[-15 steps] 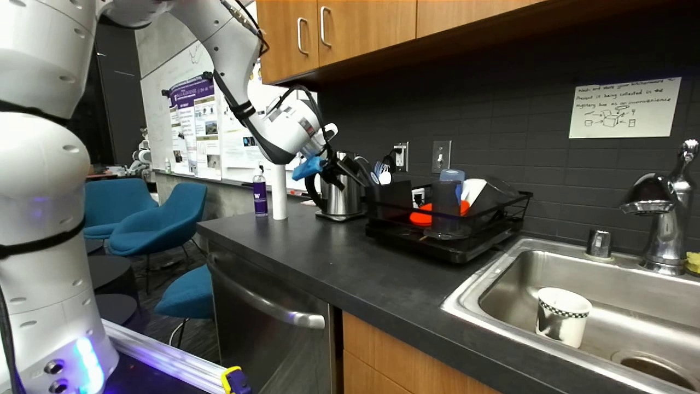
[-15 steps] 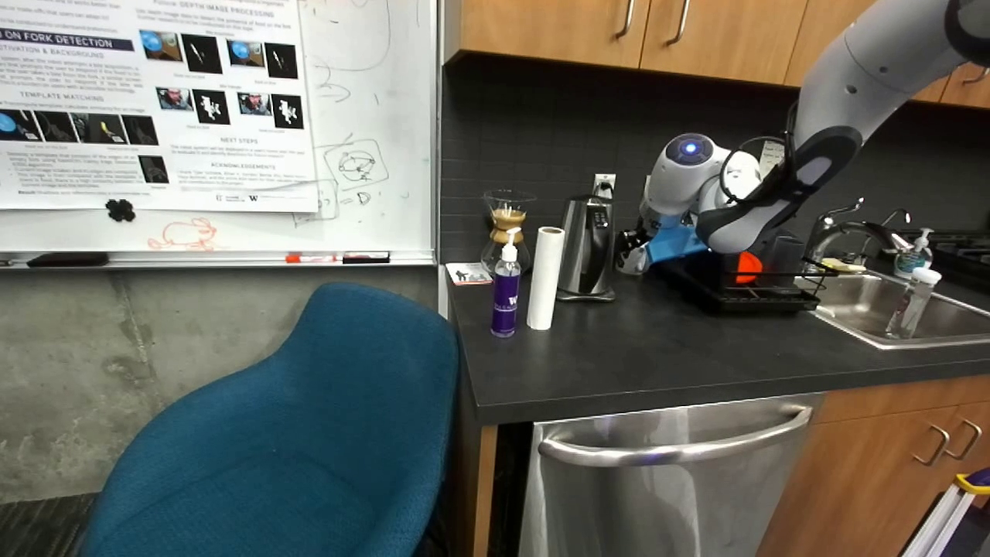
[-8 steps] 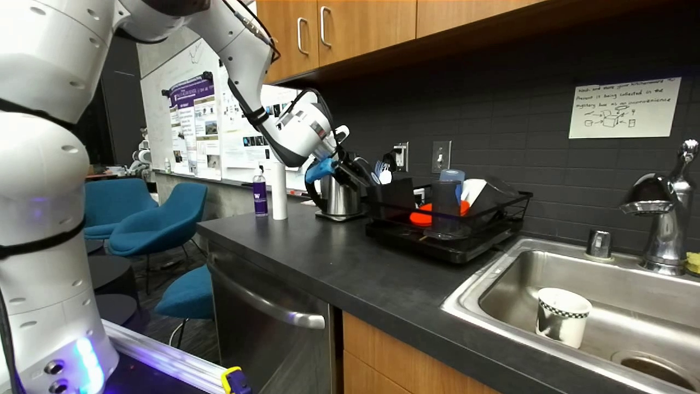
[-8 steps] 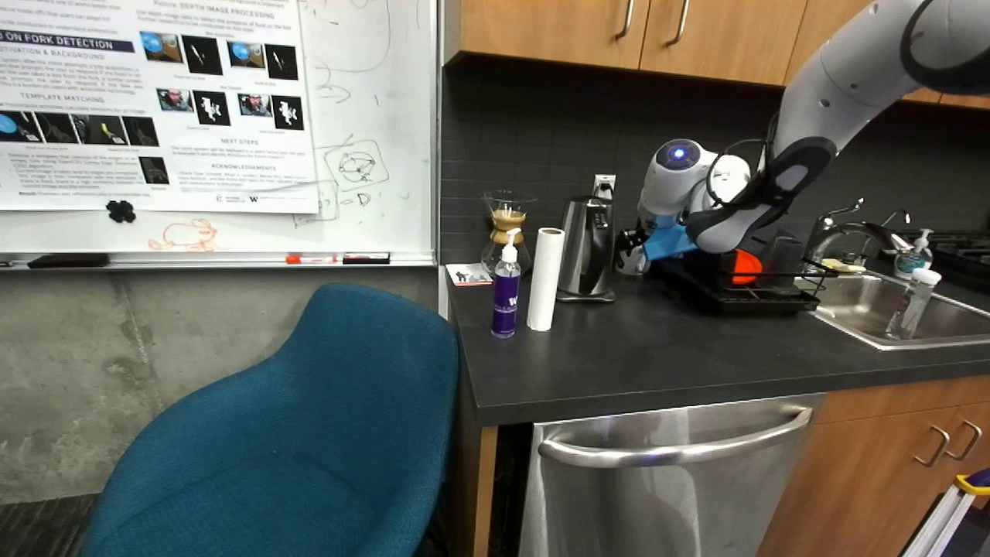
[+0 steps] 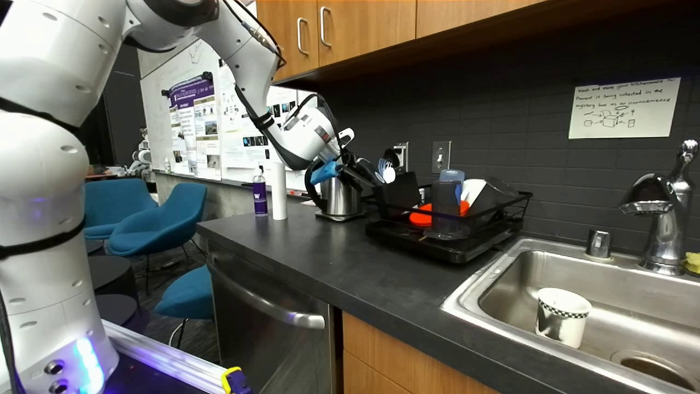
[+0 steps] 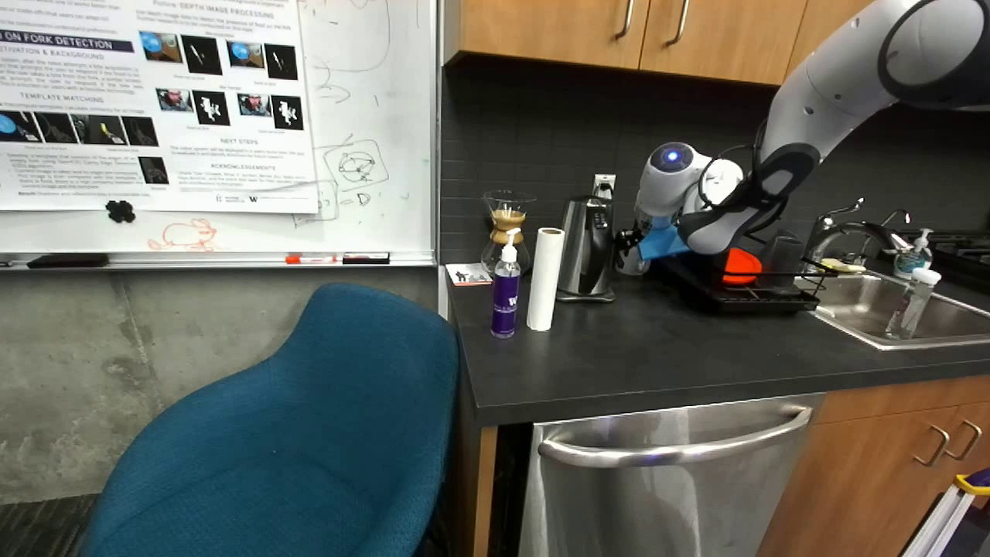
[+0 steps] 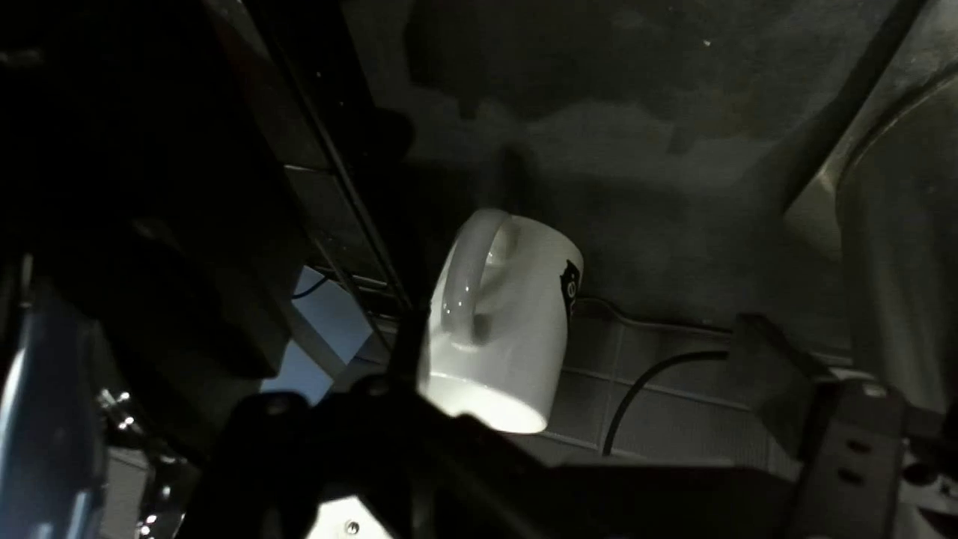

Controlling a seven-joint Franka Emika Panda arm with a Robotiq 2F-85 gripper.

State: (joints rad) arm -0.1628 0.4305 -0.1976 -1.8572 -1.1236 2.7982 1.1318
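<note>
Observe that, above the counter (image 6: 619,348), your arm (image 5: 246,60) has extended towards the backsplash over the last second, carrying the gripper (image 7: 587,337) deeper between the dish rack (image 5: 421,243) on one side of it and the kettle (image 6: 584,247) on the other. The utensil holder (image 5: 395,197), just beside the gripper on its rack side, has shifted and now tilts; treat this as probable side contact, although the touching surfaces are hidden. Your gripper is spread wide and grips nothing visible. The white mug (image 7: 524,322) stands on the counter ahead of the gripper, within the span of its fingers and nearer the rack-side one, so it appears within reach; you cannot tell whether finger and mug touch. Readable text follows. Beyond the kettle, well apart from the gripper, the poster (image 6: 158,108) shows "ON FORK DETECTION" and "NEXT STEPS". Past the rack, also well apart, the handwritten note (image 5: 624,108) includes "mystery box as an inconvenience". On the gripper's kettle side, the purple pump bottle (image 6: 506,298) carries a white "W". The black mark on the mug, closest to the gripper, is not legible.
</note>
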